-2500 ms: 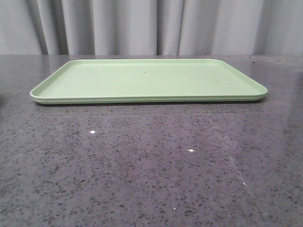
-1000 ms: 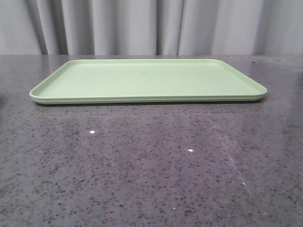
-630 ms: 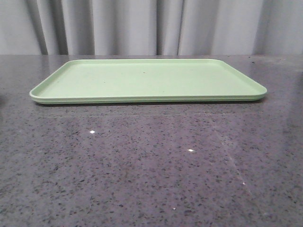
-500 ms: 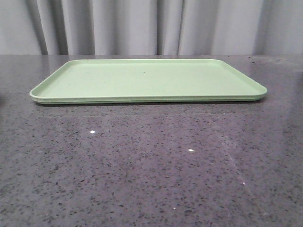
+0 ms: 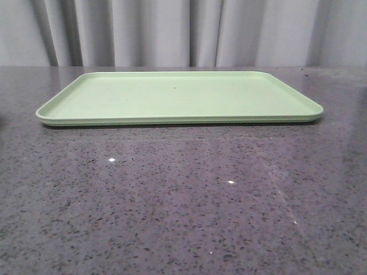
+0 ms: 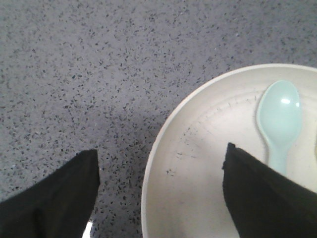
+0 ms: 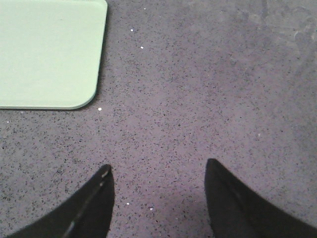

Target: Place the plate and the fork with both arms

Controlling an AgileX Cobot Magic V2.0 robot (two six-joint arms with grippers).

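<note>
Here my spread left gripper [image 6: 161,163] straddles the plate [image 6: 198,198] rim; my right gripper [image 7: 158,178] gapes over bare table [image 7: 198,99].

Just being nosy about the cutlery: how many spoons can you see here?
1: a pale blue spoon lies inside the cream plate, under the left gripper. Others could be hidden outside these views.

The cream, shallow round plastic plate [image 6: 198,168] is cut off by the left wrist picture's edge, and one black finger [image 6: 262,193] covers the pale blue spoon-shaped piece's [image 6: 279,119] handle. The flat light-green rectangular tray [image 7: 47,52] only shows one corner in the right wrist view.
</note>
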